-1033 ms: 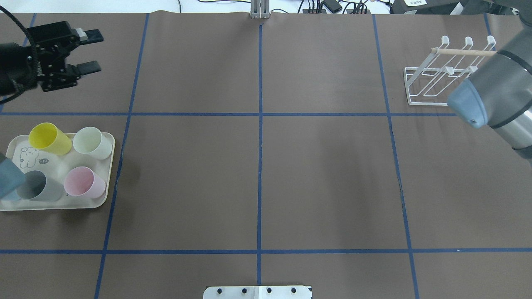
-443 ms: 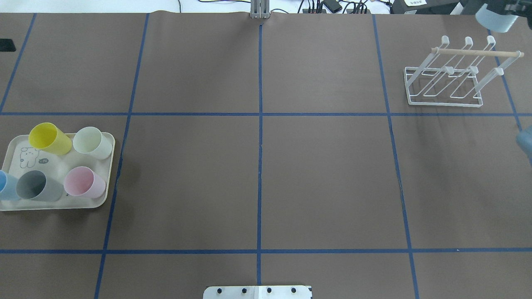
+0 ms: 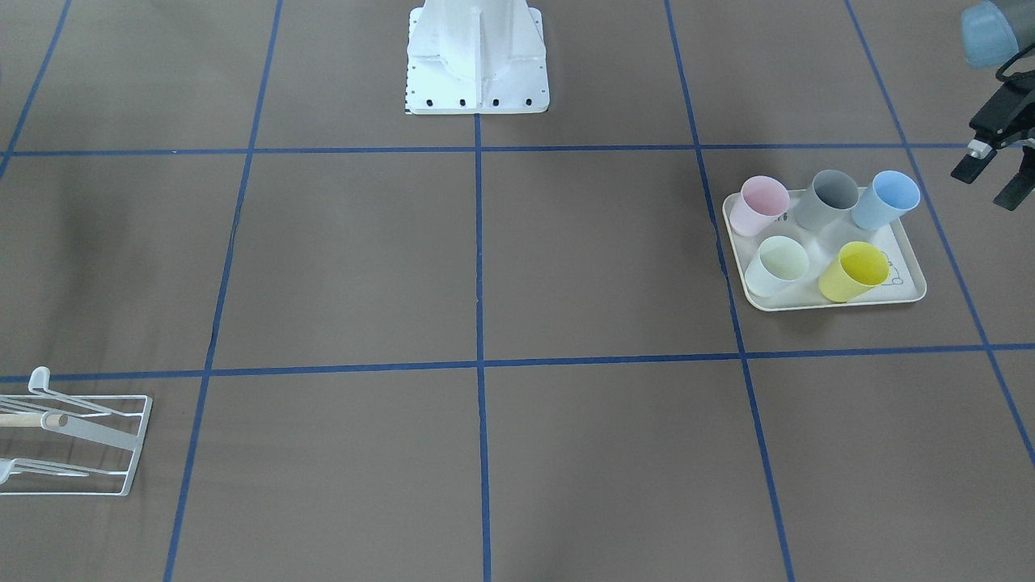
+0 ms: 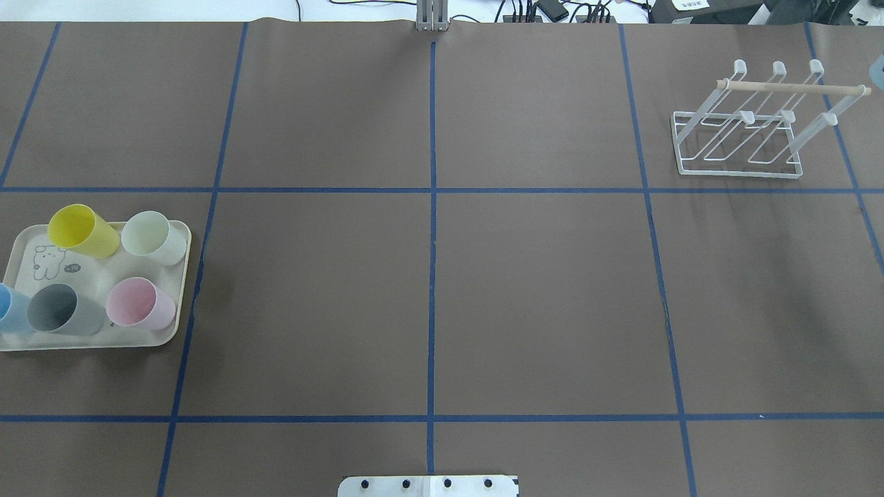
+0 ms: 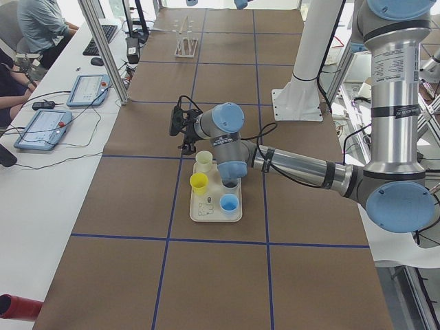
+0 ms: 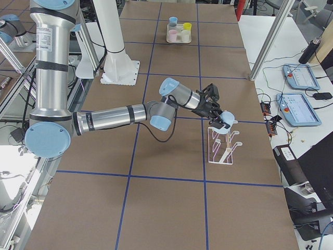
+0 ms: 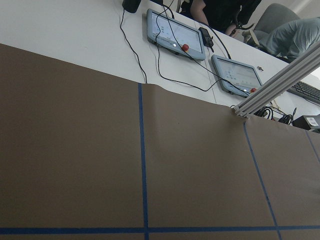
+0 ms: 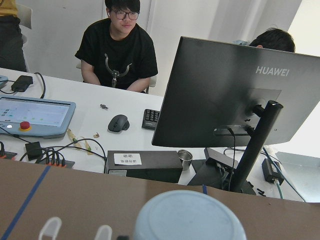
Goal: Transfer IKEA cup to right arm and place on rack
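Note:
The white wire rack (image 4: 749, 128) with a wooden dowel stands at the far right; it also shows in the front view (image 3: 77, 440). In the right side view my right gripper (image 6: 218, 115) hovers at the rack (image 6: 221, 148) with a light-blue cup (image 6: 228, 119) at its tip. It is shut on the cup. That cup's base fills the bottom of the right wrist view (image 8: 189, 217), and a sliver of it shows overhead (image 4: 878, 69). My left gripper (image 3: 990, 176) is open and empty, beside the tray (image 3: 906, 297) of cups.
The cream tray (image 4: 90, 343) holds yellow (image 4: 81, 231), pale green (image 4: 152, 237), pink (image 4: 139, 304), grey (image 4: 62, 310) and blue (image 4: 8, 312) cups. The robot base (image 3: 477, 56) stands at the near edge. Operators, monitors and pendants sit beyond the far edge.
The left gripper and arm have left the overhead view at the left, uncovering the blue cup on the tray. The right arm has swung out to the right, and its light-blue cup has moved to the right edge.

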Motion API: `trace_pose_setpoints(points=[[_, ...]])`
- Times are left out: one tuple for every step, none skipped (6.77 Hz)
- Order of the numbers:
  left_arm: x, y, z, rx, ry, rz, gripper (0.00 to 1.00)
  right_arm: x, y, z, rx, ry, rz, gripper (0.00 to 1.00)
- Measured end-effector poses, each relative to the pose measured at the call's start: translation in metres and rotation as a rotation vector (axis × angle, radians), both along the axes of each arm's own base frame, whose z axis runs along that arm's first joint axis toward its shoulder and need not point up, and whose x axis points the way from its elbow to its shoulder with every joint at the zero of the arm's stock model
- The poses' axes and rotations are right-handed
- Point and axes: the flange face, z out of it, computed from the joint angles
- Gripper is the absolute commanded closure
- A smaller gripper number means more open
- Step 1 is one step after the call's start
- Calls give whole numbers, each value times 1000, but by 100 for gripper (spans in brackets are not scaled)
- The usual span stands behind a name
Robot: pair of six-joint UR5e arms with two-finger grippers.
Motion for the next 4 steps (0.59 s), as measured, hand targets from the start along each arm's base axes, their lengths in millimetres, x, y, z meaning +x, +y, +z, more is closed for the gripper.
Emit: trace_pose_setpoints(points=[[0,1,4,-5,-4,1,0,-7,-2,27,3,8,-8,100],[-1,1,6,-9,-5,1,1,-18,-3,47,14,6,-26,100],[-1,1,6,-10,-6,1,1,-29,-4,53,26,0,-41,100],[-1,2,7,-11,-6,1,0,-36,-6,52,36,-4,-50,100]])
